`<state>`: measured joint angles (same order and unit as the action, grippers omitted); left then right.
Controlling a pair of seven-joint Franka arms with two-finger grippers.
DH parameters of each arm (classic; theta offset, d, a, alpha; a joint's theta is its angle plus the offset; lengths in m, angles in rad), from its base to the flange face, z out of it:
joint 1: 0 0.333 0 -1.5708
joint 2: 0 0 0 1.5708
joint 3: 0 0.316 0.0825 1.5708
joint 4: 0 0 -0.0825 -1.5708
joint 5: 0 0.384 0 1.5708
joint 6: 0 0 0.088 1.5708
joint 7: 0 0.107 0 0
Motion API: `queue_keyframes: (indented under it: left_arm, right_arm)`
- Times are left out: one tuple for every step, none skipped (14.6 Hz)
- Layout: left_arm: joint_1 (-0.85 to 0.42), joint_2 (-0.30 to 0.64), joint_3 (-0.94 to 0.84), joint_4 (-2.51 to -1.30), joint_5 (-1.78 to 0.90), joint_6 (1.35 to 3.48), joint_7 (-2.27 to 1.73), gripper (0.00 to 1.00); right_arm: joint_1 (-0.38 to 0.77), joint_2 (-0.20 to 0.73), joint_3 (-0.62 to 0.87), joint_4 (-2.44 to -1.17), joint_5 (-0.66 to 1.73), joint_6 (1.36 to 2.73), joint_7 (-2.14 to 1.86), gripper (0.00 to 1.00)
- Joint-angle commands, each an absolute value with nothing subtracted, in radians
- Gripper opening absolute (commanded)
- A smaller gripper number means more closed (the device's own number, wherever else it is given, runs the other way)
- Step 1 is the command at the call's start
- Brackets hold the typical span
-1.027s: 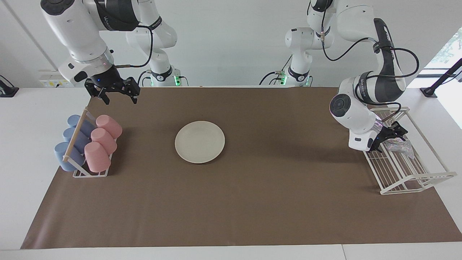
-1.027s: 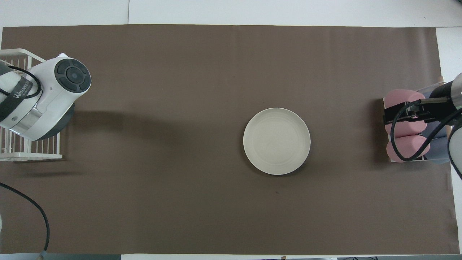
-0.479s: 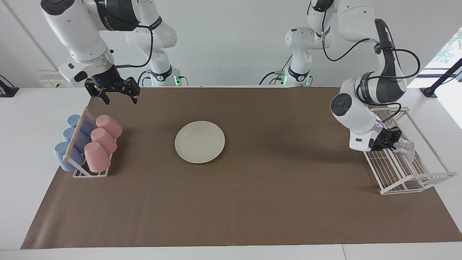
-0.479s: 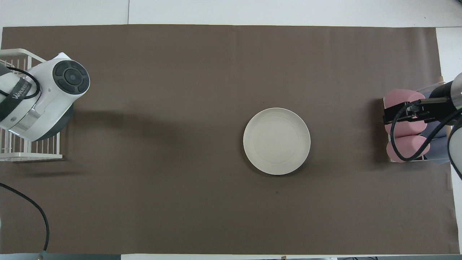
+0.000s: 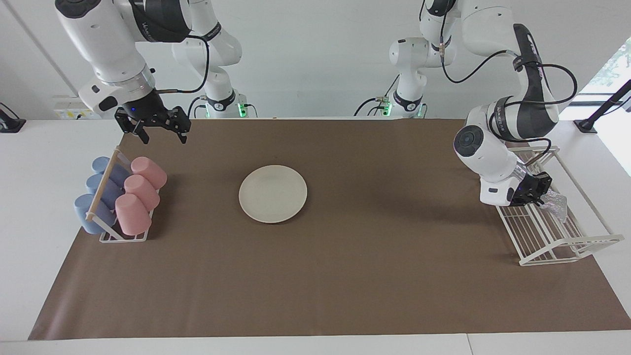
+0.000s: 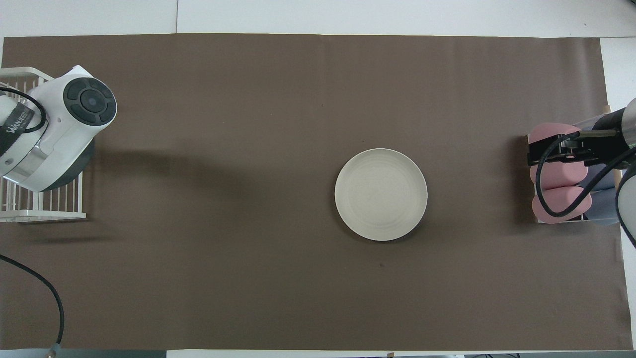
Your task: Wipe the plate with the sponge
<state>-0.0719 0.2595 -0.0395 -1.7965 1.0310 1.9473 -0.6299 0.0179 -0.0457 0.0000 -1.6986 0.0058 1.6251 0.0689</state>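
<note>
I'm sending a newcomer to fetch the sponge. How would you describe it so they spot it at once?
Look to the left arm's end of the table, where a white wire rack stands. In it lies the sponge, pinched by the left gripper. It is the only soft thing there: a small, crinkly, silvery-grey pad, unlike the smooth cream plate at mid-table.

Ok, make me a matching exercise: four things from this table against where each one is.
1. plate
2. sponge
3. pink cups
4. right gripper

A. in the white wire rack
B. on the brown mat's middle
C. raised over the mat's edge, by the cup stand
D. lying in the wooden-barred stand

Pairs: 1-B, 2-A, 3-D, 4-C
</note>
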Motion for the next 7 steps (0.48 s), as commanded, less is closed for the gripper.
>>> queue_keyframes:
  left_arm:
    - [-0.080,0.242,-0.045,-1.699,0.900,1.859,-0.527,0.00]
    - [-0.080,0.247,-0.044,-1.637,0.812,1.811,-0.484,0.00]
    - [-0.080,0.253,-0.044,-1.574,0.733,1.745,-0.450,0.00]
    - [-0.080,0.256,-0.044,-1.530,0.669,1.696,-0.436,0.00]
    - [-0.084,0.264,-0.044,-1.496,0.607,1.653,-0.434,0.00]
    - [-0.095,0.268,-0.046,-1.462,0.541,1.608,-0.434,0.00]
    - [-0.097,0.271,-0.045,-1.421,0.463,1.568,-0.436,0.00]
  right_arm:
    - [0.014,-0.058,0.006,-1.709,0.000,1.623,0.158,1.00]
    - [0.014,-0.057,0.006,-1.707,0.005,1.623,0.175,1.00]
    - [0.012,-0.057,0.006,-1.704,0.017,1.618,0.193,1.00]
    - [0.012,-0.055,0.006,-1.698,0.020,1.605,0.212,1.00]
    - [0.014,-0.052,0.006,-1.687,0.020,1.586,0.233,1.00]
    - [0.014,-0.052,0.006,-1.680,0.020,1.580,0.260,1.00]
    - [0.015,-0.057,0.006,-1.678,0.018,1.577,0.315,1.00]
